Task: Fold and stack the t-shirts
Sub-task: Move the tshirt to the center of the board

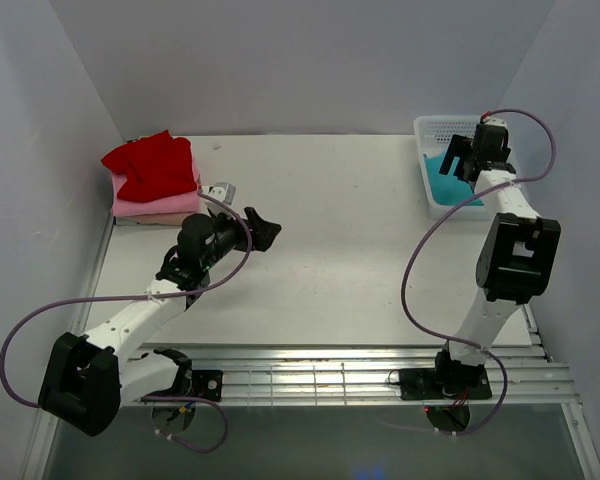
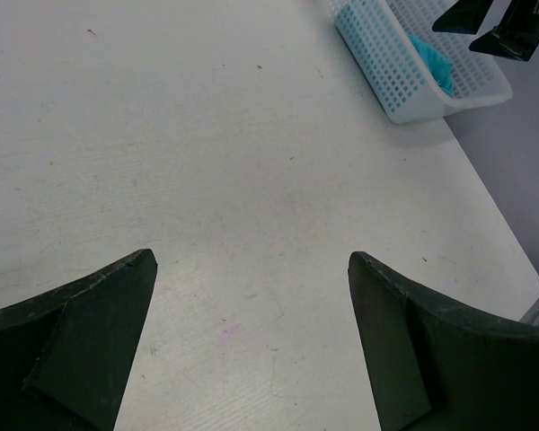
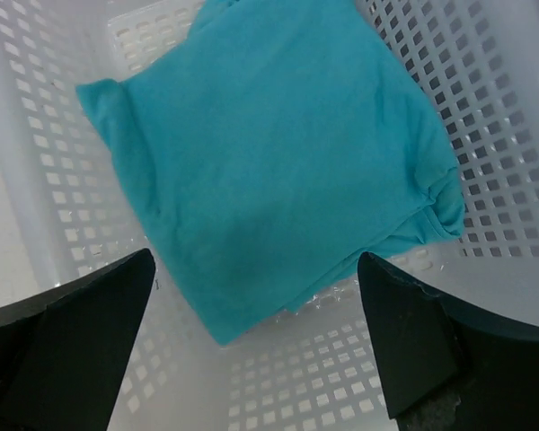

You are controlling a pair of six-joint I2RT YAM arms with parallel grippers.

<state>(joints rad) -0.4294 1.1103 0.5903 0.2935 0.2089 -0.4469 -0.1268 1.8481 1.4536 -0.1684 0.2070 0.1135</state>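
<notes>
Right gripper (image 3: 254, 265), jaws wide and empty, hangs over teal t-shirt (image 3: 278, 153) in white basket (image 3: 494, 99) upper right, probably to grab it; left gripper (image 2: 251, 260) released over table (image 2: 207, 135), folded red-pink stack (image 1: 152, 180) upper left.

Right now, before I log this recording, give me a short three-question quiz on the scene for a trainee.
1. True or false: the teal t-shirt lies inside the white mesh basket.
2. Which colour tops the stack at the far left? A pink, B red, C beige.
3. Which gripper hangs over the basket, and how do its jaws stand?
Key: 1 true. 2 B, the red t-shirt. 3 the right gripper, jaws open.
</notes>
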